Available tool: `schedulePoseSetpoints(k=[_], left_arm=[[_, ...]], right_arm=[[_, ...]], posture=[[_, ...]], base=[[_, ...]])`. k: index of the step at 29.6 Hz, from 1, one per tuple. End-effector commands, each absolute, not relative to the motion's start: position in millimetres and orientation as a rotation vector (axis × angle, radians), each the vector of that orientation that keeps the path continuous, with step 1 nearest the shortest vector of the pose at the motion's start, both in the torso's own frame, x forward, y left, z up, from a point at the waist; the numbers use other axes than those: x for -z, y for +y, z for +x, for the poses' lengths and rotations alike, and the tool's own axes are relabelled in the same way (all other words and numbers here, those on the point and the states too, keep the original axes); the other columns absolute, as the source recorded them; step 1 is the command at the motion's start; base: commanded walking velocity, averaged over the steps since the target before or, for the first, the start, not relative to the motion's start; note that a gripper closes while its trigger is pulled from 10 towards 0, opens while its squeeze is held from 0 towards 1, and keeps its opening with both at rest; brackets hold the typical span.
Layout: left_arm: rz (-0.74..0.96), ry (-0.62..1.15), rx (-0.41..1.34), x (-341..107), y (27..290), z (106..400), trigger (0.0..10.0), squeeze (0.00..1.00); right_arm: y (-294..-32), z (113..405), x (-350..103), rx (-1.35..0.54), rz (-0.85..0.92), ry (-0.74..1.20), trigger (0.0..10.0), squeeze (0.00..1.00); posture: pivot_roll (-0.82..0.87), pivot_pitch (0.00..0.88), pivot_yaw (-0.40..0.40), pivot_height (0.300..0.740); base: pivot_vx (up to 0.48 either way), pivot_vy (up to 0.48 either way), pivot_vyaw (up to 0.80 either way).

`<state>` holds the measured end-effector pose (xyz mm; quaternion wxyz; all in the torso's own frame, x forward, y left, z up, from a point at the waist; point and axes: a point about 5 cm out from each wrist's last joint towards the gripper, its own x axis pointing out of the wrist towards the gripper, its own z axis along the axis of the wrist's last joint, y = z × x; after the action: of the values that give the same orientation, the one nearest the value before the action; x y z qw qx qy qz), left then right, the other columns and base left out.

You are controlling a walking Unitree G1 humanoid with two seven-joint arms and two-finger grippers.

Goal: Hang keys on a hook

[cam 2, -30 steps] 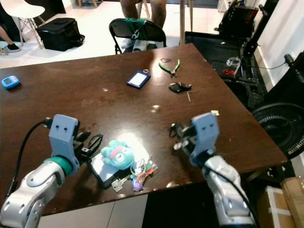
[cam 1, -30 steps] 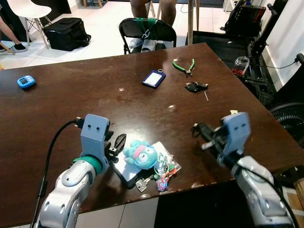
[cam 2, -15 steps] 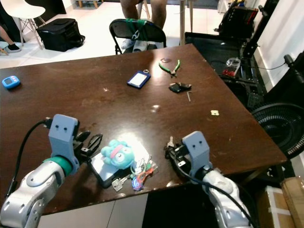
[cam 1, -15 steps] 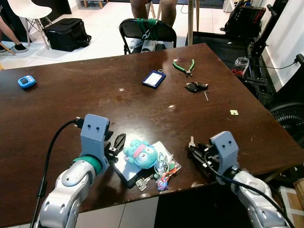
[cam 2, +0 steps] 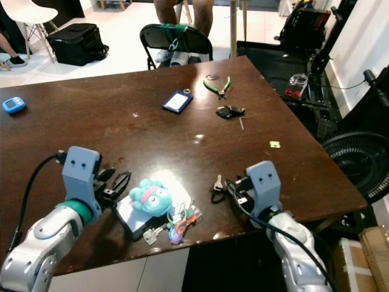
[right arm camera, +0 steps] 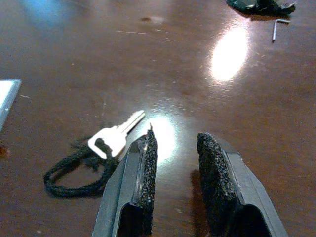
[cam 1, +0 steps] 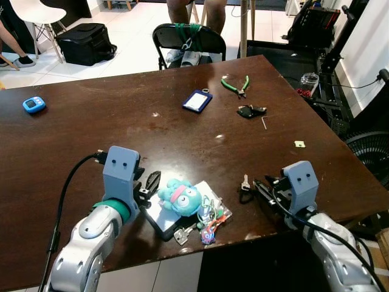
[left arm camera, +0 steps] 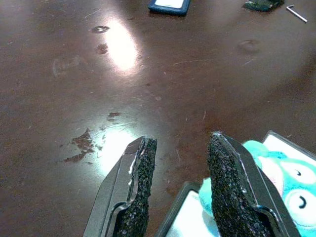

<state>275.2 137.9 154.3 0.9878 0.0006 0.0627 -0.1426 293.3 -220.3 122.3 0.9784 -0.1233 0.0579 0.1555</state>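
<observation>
A single silver key (right arm camera: 116, 136) on a loop of black cord (right arm camera: 74, 170) lies flat on the brown table (cam 1: 121, 121) near its front edge. My right gripper (cam 1: 261, 187) rests low just right of the key (cam 1: 244, 182), open and empty, with its fingertips beside it. A teal plush toy (cam 1: 180, 198) with a bunch of coloured keys (cam 1: 208, 220) lies on a white card at front centre. My left gripper (cam 1: 149, 182) stands open beside the plush, its right finger (left arm camera: 229, 177) over the card's edge.
Farther back on the table are a blue card holder (cam 1: 197, 100), green pliers (cam 1: 236, 84), a black key fob (cam 1: 250, 111), a hex key (cam 1: 264, 123) and a small blue device (cam 1: 33, 104). A black folding chair (cam 1: 188, 38) stands behind. A fan (cam 1: 371, 152) is off the right edge.
My right gripper came down from above the table to its surface. The key on the cord appeared on the table by its fingers, and the gripper then drew back slightly right. Left arm unchanged.
</observation>
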Motion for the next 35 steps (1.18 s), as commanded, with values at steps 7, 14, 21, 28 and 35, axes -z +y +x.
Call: schedulePoseSetpoints(k=[7, 14, 21, 28, 35], left_arm=[[0.004, 0.151, 0.274, -149.8, 141.4, 272.8, 10.0, 0.00], [0.003, 0.152, 0.277, -149.4, 141.2, 272.6, 10.0, 0.00], [0.004, 0.152, 0.280, -149.4, 140.9, 272.6, 10.0, 0.00], [0.006, 0.151, 0.279, -149.7, 141.7, 273.3, 10.0, 0.00], [0.007, 0.151, 0.277, -149.8, 141.9, 273.4, 10.0, 0.00]], right_arm=[[-213.7, 283.6, -113.5, -0.418, -0.278, 0.160, 10.0, 0.00], [-213.5, 279.6, -122.8, -0.439, -0.213, 0.107, 10.0, 0.00], [-216.5, 277.9, -128.4, -0.437, -0.180, 0.086, 10.0, 0.00], [-215.6, 272.2, -109.8, -0.490, -0.241, 0.180, 10.0, 0.00], [-210.6, 271.7, -109.9, -0.530, -0.237, 0.186, 10.0, 0.00]], posture=[[-0.11, 0.083, 0.138, 0.740], [-0.11, 0.080, 0.140, 0.740], [-0.11, 0.080, 0.140, 0.740], [-0.11, 0.079, 0.143, 0.740], [-0.11, 0.078, 0.141, 0.740]], base=[[0.000, 0.000, 0.00], [0.000, 0.000, 0.00], [0.000, 0.000, 0.00], [0.000, 0.000, 0.00], [0.000, 0.000, 0.00]])
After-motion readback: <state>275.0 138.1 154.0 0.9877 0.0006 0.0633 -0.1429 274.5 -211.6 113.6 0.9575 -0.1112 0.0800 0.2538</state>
